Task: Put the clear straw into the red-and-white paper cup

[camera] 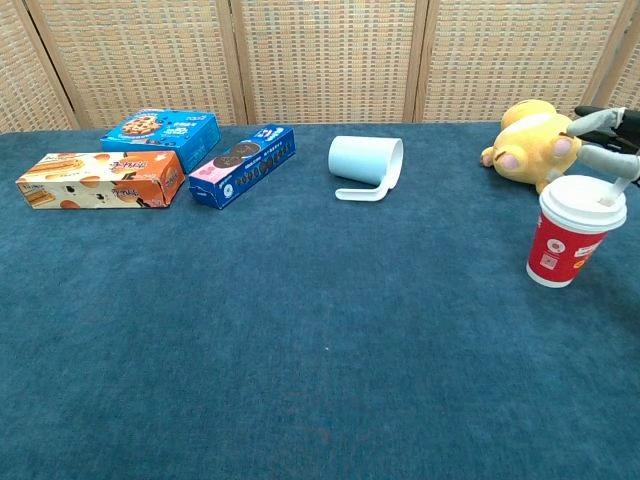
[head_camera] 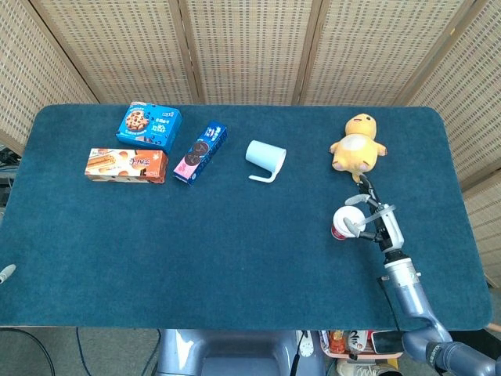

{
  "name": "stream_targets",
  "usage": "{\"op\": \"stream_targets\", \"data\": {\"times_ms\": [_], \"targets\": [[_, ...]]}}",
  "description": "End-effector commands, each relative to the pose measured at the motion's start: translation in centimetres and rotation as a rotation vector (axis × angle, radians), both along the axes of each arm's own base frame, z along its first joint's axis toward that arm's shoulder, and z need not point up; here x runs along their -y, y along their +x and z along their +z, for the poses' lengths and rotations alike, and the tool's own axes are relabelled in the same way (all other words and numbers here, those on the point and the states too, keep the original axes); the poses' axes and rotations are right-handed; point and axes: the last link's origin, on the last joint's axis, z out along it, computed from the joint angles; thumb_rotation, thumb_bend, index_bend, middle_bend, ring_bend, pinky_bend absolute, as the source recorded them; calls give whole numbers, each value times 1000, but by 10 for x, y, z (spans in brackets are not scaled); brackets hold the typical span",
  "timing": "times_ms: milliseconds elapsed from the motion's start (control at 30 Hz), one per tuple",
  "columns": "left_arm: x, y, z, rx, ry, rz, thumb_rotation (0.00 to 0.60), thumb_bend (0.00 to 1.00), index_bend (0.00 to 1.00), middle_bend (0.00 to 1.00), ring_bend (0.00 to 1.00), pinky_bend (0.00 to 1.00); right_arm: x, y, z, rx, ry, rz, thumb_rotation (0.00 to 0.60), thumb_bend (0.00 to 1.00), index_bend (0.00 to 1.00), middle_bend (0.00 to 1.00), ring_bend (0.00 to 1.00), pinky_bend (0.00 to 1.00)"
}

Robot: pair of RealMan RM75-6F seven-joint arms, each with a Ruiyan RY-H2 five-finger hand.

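My right hand point(head_camera: 381, 222) hovers just beside the red-and-white paper cup point(camera: 571, 231), fingers point(camera: 604, 158) open around the clear straw point(camera: 617, 190), which leans tilted into the lid. The cup stands upright on the table point(head_camera: 235, 258), near the yellow plush toy point(head_camera: 357, 143).

Red-and-white paper cup point(camera: 566, 242) upright on bench, right side, white lid on, just in front of the yellow plush. Clear straw point(camera: 617, 190) tilted rightward, lower end at the lid's hole, upper part near frame edge.
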Motion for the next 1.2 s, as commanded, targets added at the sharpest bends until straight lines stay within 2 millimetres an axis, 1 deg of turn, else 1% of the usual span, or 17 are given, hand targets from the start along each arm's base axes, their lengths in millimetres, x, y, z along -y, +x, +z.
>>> {"op": "stream_targets", "data": {"times_ms": [33, 333, 467, 533, 600, 633, 700, 733, 800, 867, 933, 1033, 1100, 1200], "targets": [[0, 0, 0, -1, 1, 0, 600, 55, 0, 0, 0, 0, 0, 0, 0, 3, -2, -2, 600, 359, 435, 27, 0, 0], [0, 0, 0, 0, 1, -1, 600, 55, 0, 0, 0, 0, 0, -1, 0, -2, -3, 1, 600, 356, 411, 26, 0, 0], [0, -1, 0, 1, 2, 2, 600, 55, 0, 0, 0, 0, 2, -1, 3, -7, -10, 2, 600, 346, 375, 9, 0, 0], [0, -1, 2, 4, 7, 2, 600, 55, 0, 0, 0, 0, 4, 1, 11, -29, -29, 21, 600, 332, 336, 1, 0, 0], [1, -2, 3, 6, 11, 3, 600, 55, 0, 0, 0, 0, 4, 2, 18, -72, -50, 43, 600, 307, 268, 0, 0, 0], [1, -3, 4, 7, 15, 5, 600, 55, 0, 0, 0, 0, 5, 3, 25, -137, -72, 74, 600, 293, 241, 0, 0, 0], [2, -4, 7, 7, 24, 5, 600, 56, 0, 0, 0, 0, 5, 6, 39, -241, -112, 126, 600, 227, 158, 0, 0, 0], [2, -4, 8, 6, 27, 5, 600, 55, 0, 0, 0, 0, 4, 8, 44, -280, -124, 145, 600, 199, 133, 0, 0, 0], [3, -5, 10, 9, 32, 4, 600, 55, 0, 0, 0, 0, 3, 11, 54, -339, -139, 170, 600, 110, 54, 0, 0, 0], [3, -6, 11, 15, 35, 4, 600, 56, 0, 0, 0, 0, -1, 16, 69, -422, -168, 205, 600, 43, 11, 0, 0, 0], [4, -8, 11, 24, 40, 4, 600, 56, 0, 0, 0, 0, -8, 21, 84, -513, -192, 234, 600, 7, 0, 0, 0, 0], [5, -10, 10, 42, 51, 7, 600, 56, 0, 0, 0, 0, -22, 25, 105, -665, -221, 264, 600, 0, 0, 0, 0, 0], [6, -11, 10, 48, 55, 11, 600, 56, 0, 0, 0, 0, -30, 26, 112, -736, -234, 261, 600, 0, 0, 0, 0, 0], [7, -14, 9, 61, 68, 23, 600, 56, 0, 0, 0, 0, -49, 23, 127, -913, -284, 237, 600, 0, 0, 0, 0, 0]]}}
